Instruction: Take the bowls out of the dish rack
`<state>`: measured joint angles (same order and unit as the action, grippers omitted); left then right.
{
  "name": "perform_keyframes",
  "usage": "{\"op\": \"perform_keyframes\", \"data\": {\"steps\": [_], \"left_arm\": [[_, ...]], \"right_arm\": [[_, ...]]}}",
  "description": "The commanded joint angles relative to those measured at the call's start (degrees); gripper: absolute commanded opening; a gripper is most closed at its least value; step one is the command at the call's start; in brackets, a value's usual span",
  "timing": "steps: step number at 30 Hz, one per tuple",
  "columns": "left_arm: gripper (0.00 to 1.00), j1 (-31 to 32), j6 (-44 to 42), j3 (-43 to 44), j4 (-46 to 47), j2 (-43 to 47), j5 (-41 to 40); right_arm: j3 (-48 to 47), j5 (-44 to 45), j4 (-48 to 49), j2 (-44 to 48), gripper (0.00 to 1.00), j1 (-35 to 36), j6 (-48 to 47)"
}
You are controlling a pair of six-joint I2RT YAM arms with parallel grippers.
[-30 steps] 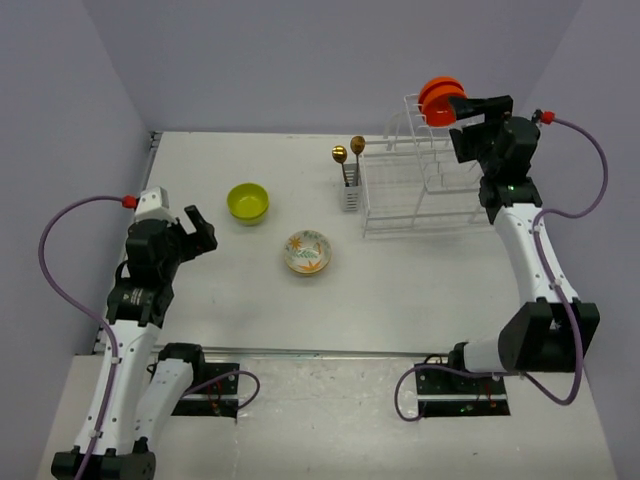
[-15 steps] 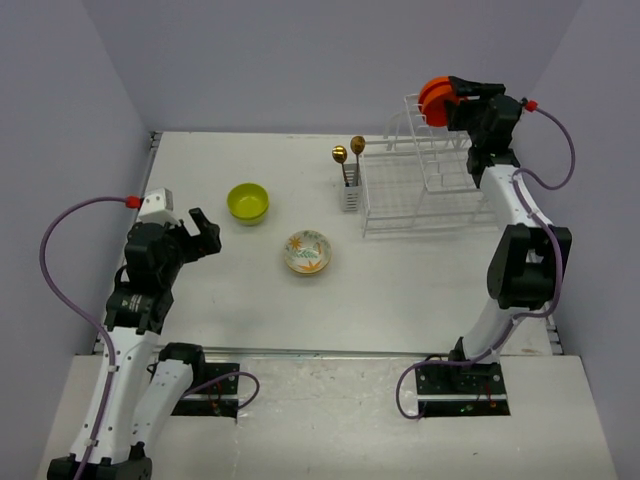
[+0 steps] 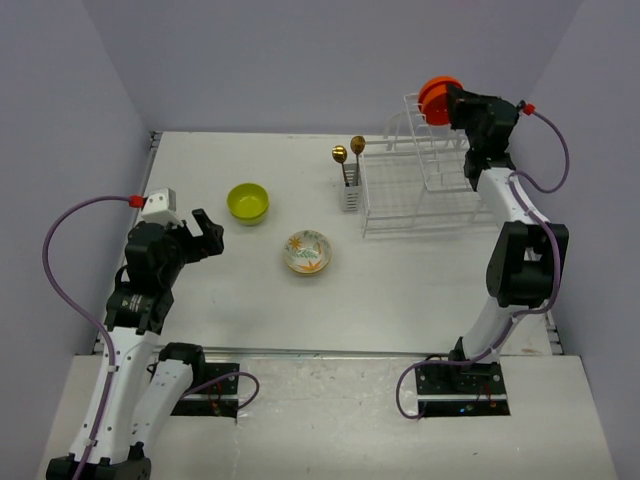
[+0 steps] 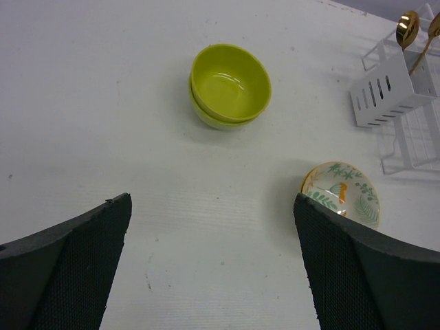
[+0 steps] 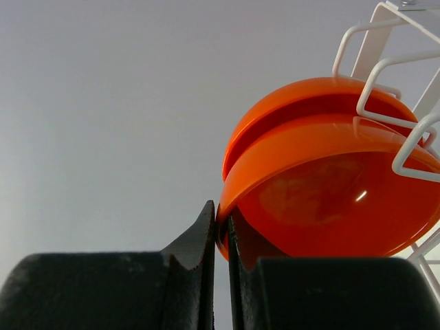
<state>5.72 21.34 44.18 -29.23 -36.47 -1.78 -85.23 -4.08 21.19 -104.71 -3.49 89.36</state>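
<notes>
Two orange bowls stand on edge in the raised upper tier of the white dish rack [image 3: 415,195]. My right gripper [image 3: 455,103] is shut on the rim of the nearer orange bowl [image 3: 437,98]; in the right wrist view its jaws [image 5: 221,223] pinch that bowl's [image 5: 330,199] lower left rim, with the second orange bowl [image 5: 289,103] close behind it. Lime-green bowls [image 3: 247,202] sit stacked on the table, and a cream floral bowl [image 3: 306,251] sits to their right. My left gripper [image 3: 208,235] hovers open over the table, short of the lime bowls [image 4: 229,82] and the floral bowl [image 4: 342,196].
A white cutlery caddy [image 3: 350,190] with two gold spoons [image 3: 340,153] hangs on the rack's left side. White rack wires [image 5: 375,69] curve over the orange bowls. Purple walls close in the table at the back and both sides.
My right gripper moved in toward the orange bowls and closed on the nearer bowl's rim. The left arm shifted slightly and stayed open.
</notes>
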Motion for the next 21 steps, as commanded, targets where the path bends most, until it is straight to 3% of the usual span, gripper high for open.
{"op": "perform_keyframes", "data": {"steps": [1, 6, 15, 21], "left_arm": [[1.0, 0.44, -1.92, -0.33, 2.69, 0.43, 0.9], [1.0, 0.52, -1.92, -0.33, 2.69, 0.17, 0.99], [1.0, 0.52, -1.92, -0.33, 2.69, 0.08, 0.9], [1.0, 0.52, -1.92, -0.33, 2.69, -0.01, 0.81]], "right_arm": [[1.12, 1.35, 5.78, 0.29, 0.01, -0.12, 0.99], [5.42, 2.75, 11.67, 2.22, 0.0, -0.03, 1.17], [10.78, 3.11, 33.37, 1.96, 0.0, -0.03, 3.18], [11.75, 3.9, 35.41, 3.8, 0.0, -0.03, 3.72]]}}
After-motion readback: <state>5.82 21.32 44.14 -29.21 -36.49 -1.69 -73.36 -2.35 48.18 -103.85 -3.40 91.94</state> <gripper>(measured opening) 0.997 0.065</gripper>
